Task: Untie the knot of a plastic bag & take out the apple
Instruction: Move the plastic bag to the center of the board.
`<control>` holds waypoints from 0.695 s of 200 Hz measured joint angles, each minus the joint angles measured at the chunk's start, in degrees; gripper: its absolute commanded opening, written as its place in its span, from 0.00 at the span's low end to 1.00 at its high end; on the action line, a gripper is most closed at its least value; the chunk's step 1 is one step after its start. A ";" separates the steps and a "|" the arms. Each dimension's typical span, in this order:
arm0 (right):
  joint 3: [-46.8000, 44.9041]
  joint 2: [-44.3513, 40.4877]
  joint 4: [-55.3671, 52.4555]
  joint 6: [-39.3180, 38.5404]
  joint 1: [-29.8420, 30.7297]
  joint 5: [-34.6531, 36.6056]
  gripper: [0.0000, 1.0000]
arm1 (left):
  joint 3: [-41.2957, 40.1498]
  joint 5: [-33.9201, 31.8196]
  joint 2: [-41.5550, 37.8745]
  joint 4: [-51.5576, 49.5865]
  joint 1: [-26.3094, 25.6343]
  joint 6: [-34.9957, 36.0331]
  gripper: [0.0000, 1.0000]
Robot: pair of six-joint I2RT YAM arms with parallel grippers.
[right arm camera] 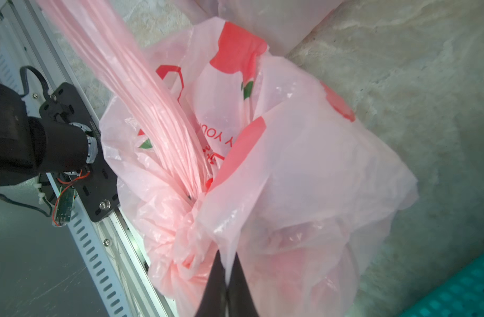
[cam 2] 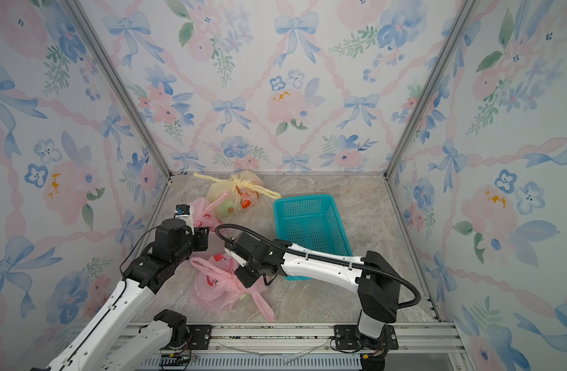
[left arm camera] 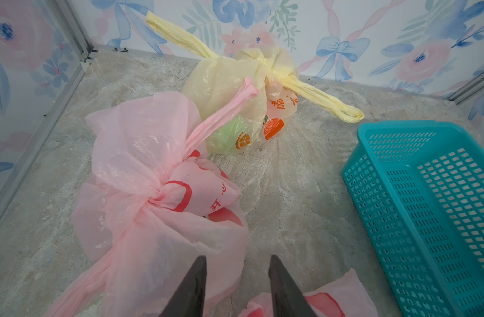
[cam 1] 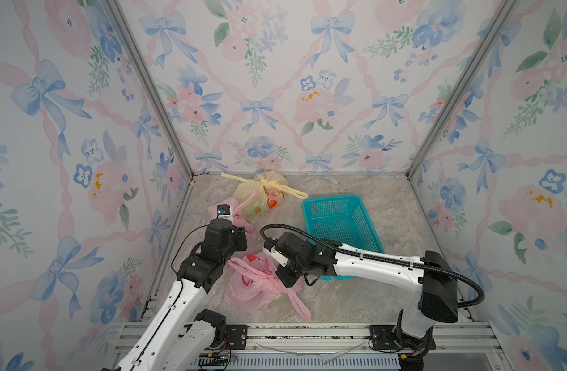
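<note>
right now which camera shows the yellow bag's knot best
The left wrist view: the yellow bag's knot is close and unblocked, its handles spreading from it. In both top views it is small and far. The right wrist view does not show it.

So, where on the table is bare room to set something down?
Free: the strip between basket and right wall, and the front patch between near pink bag and right arm's base. Crowded: the left side, with far pink bag and yellow bag.
</note>
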 measured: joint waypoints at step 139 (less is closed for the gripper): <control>0.33 -3.10 5.92 3.41 -15.85 -6.54 0.00 | 2.32 7.74 17.35 9.07 -19.12 9.35 0.49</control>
